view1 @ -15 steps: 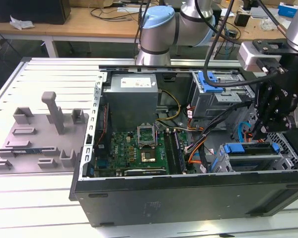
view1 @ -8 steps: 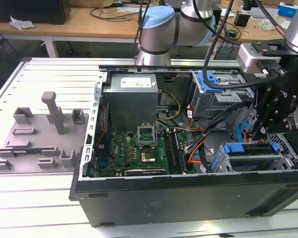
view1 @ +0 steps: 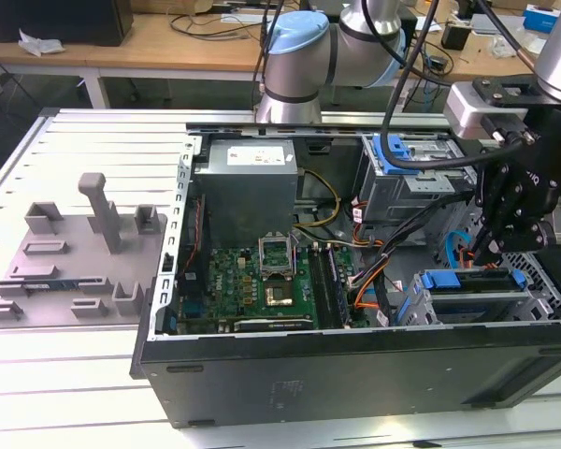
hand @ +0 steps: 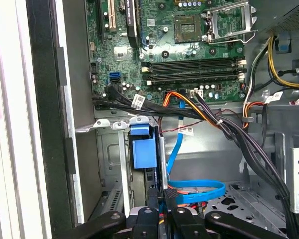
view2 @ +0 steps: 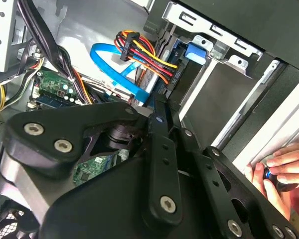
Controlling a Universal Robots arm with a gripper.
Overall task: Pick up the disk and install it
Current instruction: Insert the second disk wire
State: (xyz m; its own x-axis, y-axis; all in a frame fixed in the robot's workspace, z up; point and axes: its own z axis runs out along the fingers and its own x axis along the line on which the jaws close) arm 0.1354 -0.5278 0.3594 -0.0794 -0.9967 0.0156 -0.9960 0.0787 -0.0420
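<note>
Cable held at the drive bay.
Exterior view: gripper [view1: 494, 245] pinches a cable [view1: 467, 279], at 4 o'clock in the case [view1: 355, 365]. Second wrist view: cables [view2: 144, 52] at 12 o'clock could snag it. First wrist view: blue cable [hand: 199, 191] near, same risk.

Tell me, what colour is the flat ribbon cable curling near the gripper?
Bright blue. The flat ribbon cable shows best in the first wrist view, looping just beyond the gripper.
</note>
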